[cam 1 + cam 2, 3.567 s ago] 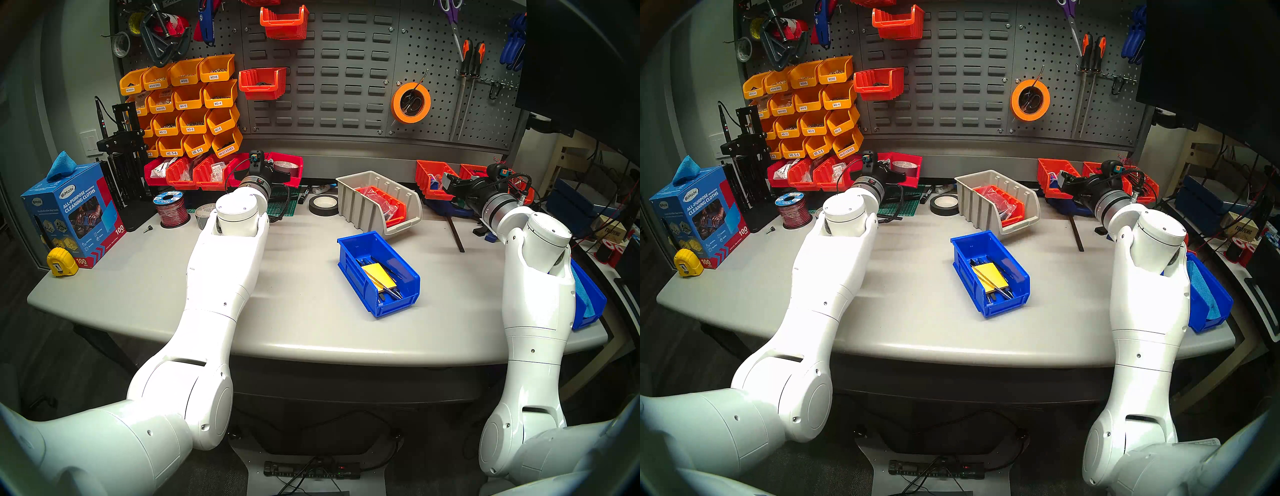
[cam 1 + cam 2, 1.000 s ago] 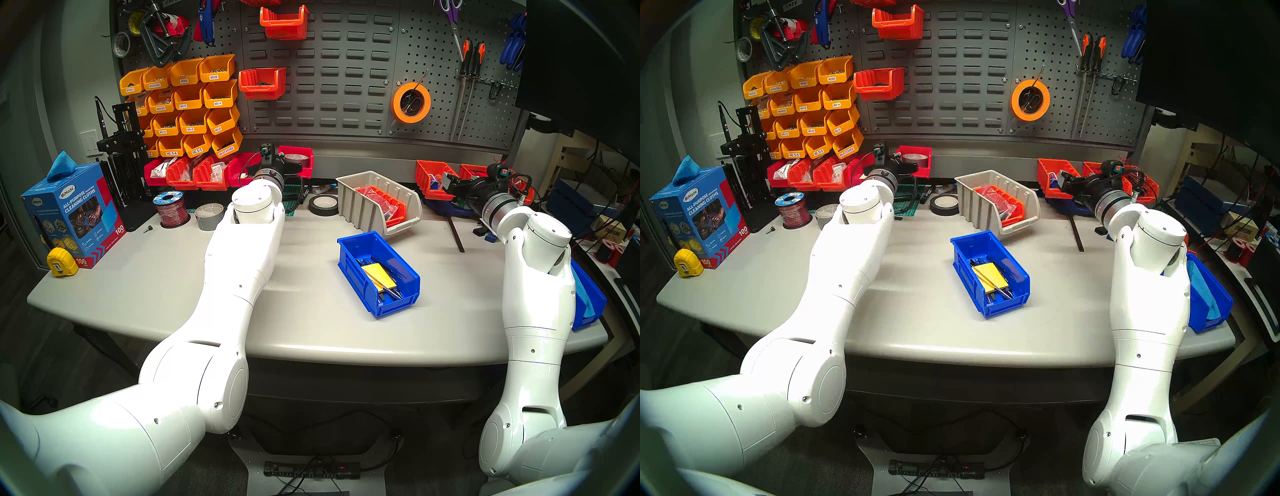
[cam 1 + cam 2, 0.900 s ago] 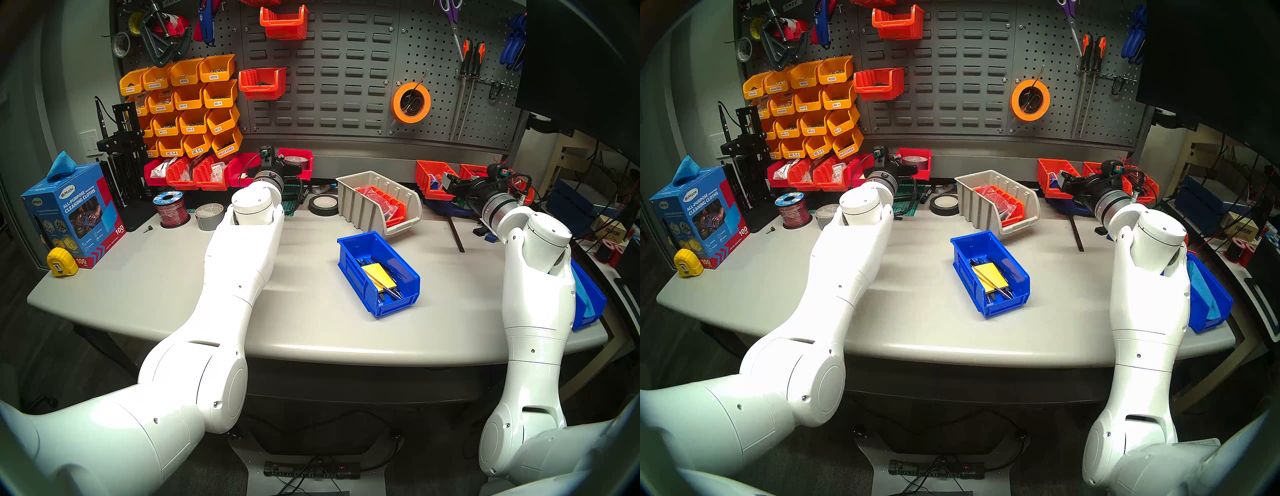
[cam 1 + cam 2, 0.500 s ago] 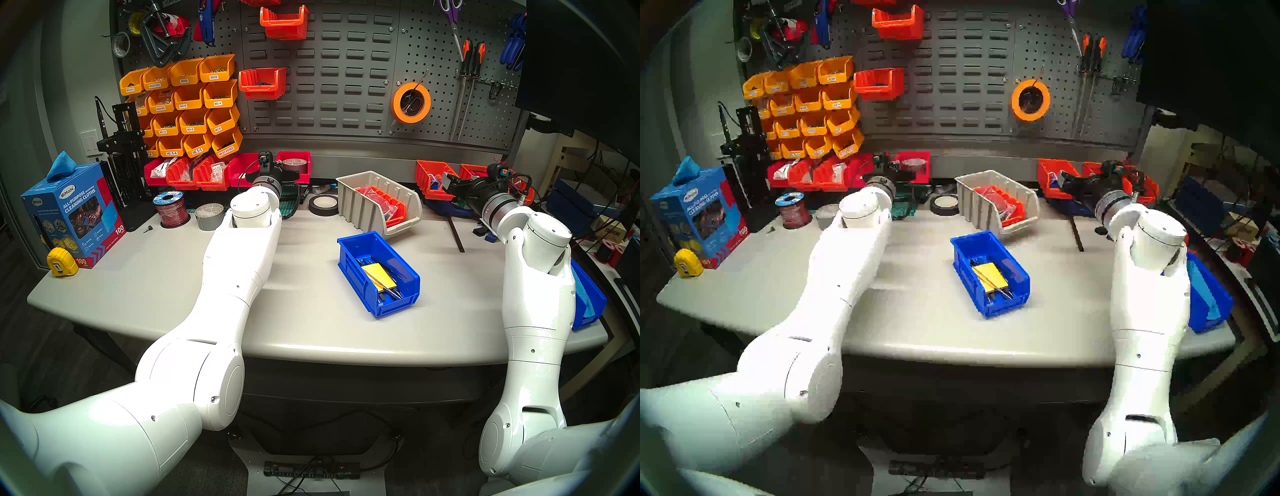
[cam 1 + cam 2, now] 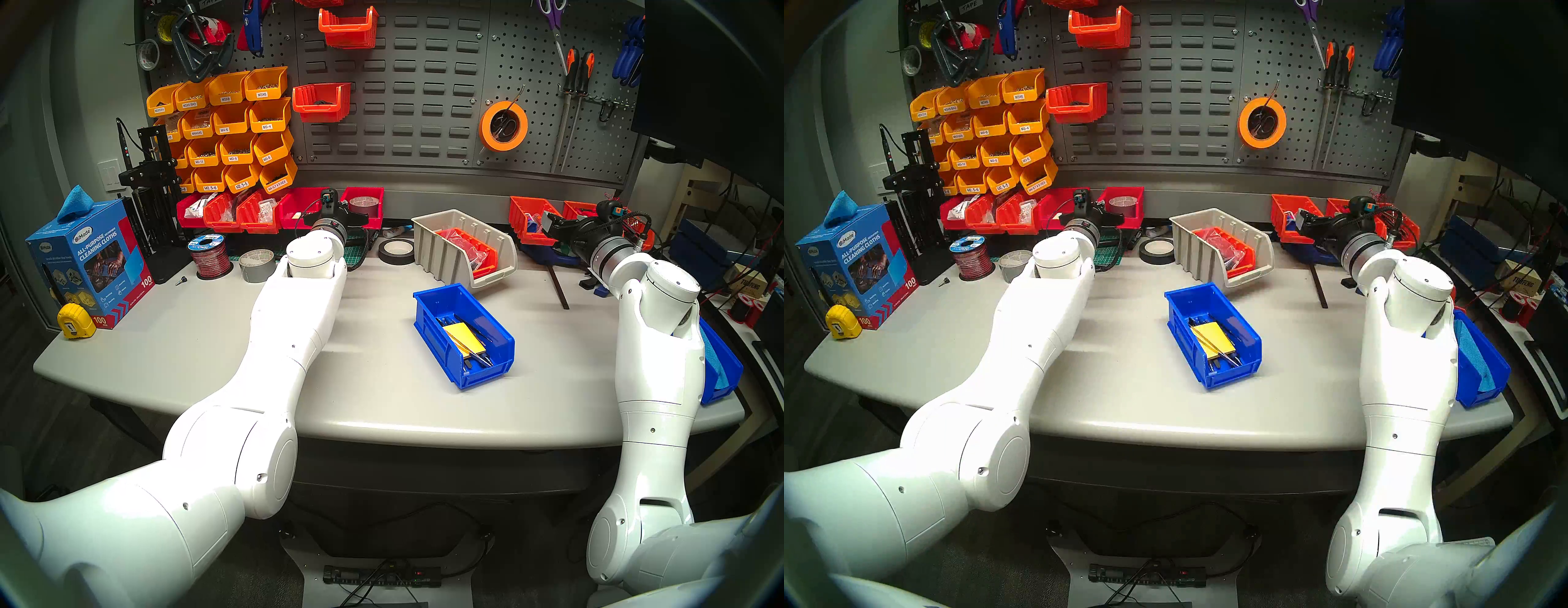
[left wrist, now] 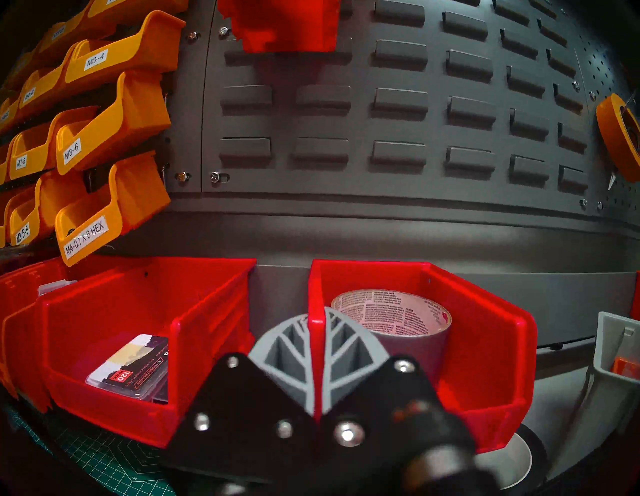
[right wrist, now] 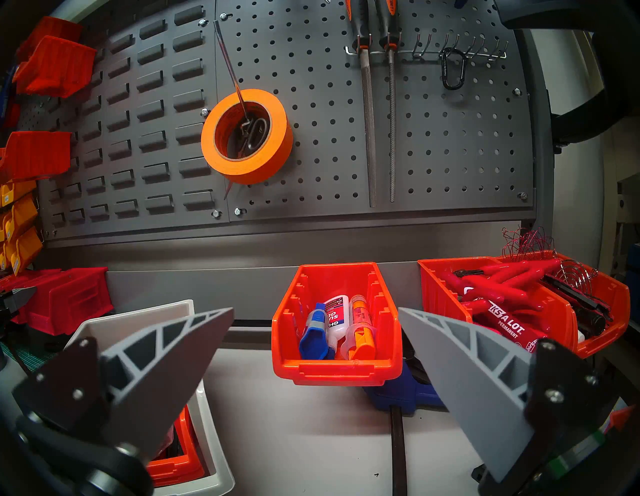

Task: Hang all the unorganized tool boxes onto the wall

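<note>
My left gripper (image 6: 316, 343) is shut on the left side wall of a red tool box (image 6: 485, 363) with a tape roll (image 6: 391, 308) inside. That box (image 5: 364, 203) sits low against the light grey strip at the base of the wall (image 5: 403, 106). I cannot tell whether it touches the table. A blue tool box (image 5: 462, 335) with a yellow pad rests mid-table. Behind it lies the beige ribbed tool box (image 5: 462, 246). My right gripper (image 7: 316, 310) hangs open and empty, facing an orange-red bin (image 7: 332, 370) at the back right.
Two orange-red bins (image 5: 348, 25) hang on the louvred panel beside the yellow labelled bins (image 5: 229, 127). An orange tape roll (image 5: 502, 125) hangs on the pegboard. A row of red bins (image 5: 229, 212) sits left of the held box. A black tape ring (image 5: 396, 250) lies nearby.
The left gripper first carried the red box up and to the right, away from the row. Over the last second it has lowered the box slightly. The right arm has not moved.
</note>
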### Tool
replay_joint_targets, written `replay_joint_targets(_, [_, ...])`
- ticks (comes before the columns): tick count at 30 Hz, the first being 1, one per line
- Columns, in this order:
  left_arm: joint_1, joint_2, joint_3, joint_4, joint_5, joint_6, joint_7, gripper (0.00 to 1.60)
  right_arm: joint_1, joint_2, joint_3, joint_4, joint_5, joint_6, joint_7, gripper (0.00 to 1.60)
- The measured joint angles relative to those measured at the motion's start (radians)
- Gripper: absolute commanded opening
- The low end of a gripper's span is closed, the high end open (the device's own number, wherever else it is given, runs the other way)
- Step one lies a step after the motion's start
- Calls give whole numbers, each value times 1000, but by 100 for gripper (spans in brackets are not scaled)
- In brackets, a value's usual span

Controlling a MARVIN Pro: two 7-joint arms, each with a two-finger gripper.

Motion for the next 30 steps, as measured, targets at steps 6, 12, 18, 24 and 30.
replay_joint_targets(6, [-16, 2, 8, 27, 17, -4, 12, 0, 0, 0, 0, 0, 0, 0, 0, 160])
replay_joint_targets(12, [-32, 2, 13, 53, 28, -5, 17, 160, 0, 0, 0, 0, 0, 0, 0, 160])
replay_joint_targets(18, [-52, 1, 19, 68, 32, 36, 8, 160, 0, 0, 0, 0, 0, 0, 0, 160])
replay_joint_targets(24, [-62, 0, 19, 70, 34, 57, 3, 160, 0, 0, 0, 0, 0, 0, 0, 160])
replay_joint_targets(30, [-66, 0, 17, 70, 36, 66, 0, 160, 0, 0, 0, 0, 0, 0, 0, 160])
